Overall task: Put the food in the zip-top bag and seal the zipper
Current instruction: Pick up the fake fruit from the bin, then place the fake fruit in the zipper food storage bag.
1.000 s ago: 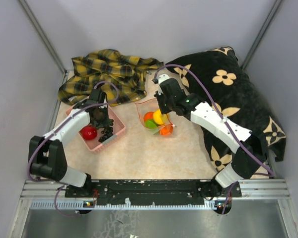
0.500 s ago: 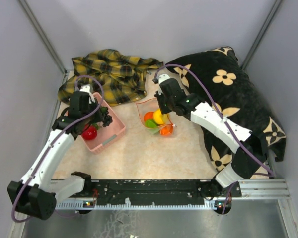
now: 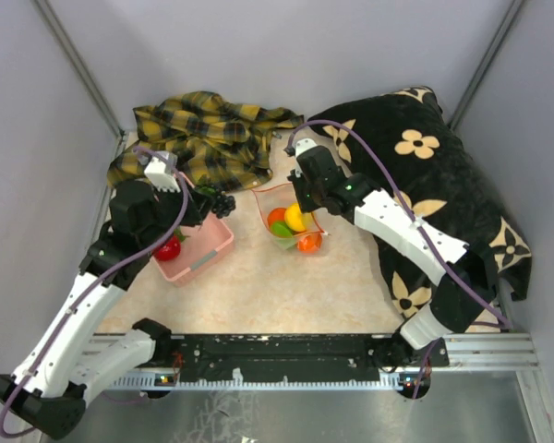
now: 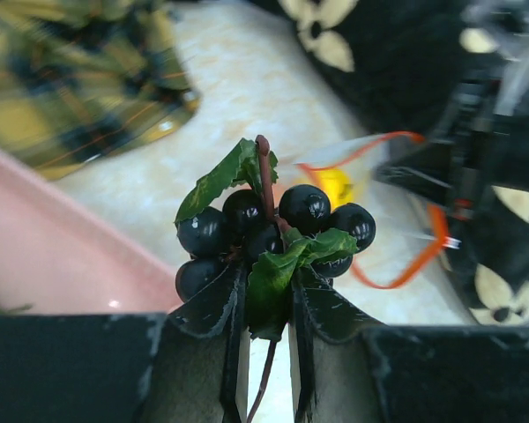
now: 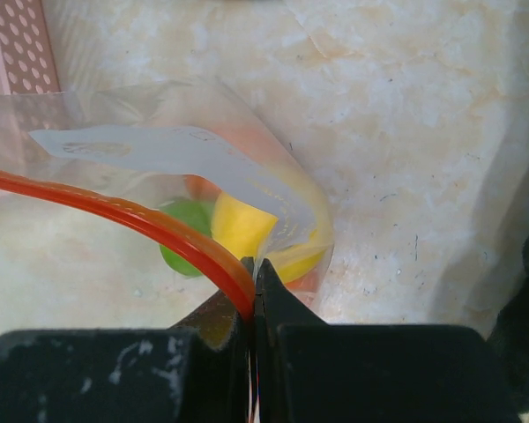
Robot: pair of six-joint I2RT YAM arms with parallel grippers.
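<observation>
My left gripper [image 3: 206, 205] is shut on the dark grapes [image 3: 220, 201], pinching their green leaf and stem [image 4: 269, 291], and holds them in the air between the pink basket [image 3: 208, 251] and the zip-top bag [image 3: 288, 221]. A red fruit [image 3: 168, 247] lies in the basket. The bag stands open and holds a yellow lemon [image 3: 296, 217], a green piece [image 3: 280, 230] and orange balls [image 3: 308, 242]. My right gripper [image 5: 256, 286] is shut on the bag's mouth at its red zipper strip [image 5: 132, 218] and holds it up. The white slider shows at the strip's right end.
A yellow plaid cloth [image 3: 203, 138] lies at the back left. A black flowered cushion [image 3: 439, 175] fills the right side under my right arm. Grey walls close the table on three sides.
My left arm has lifted the grapes out of the pink basket and carried them up and right toward the bag. My right gripper has held the bag's mouth still.
</observation>
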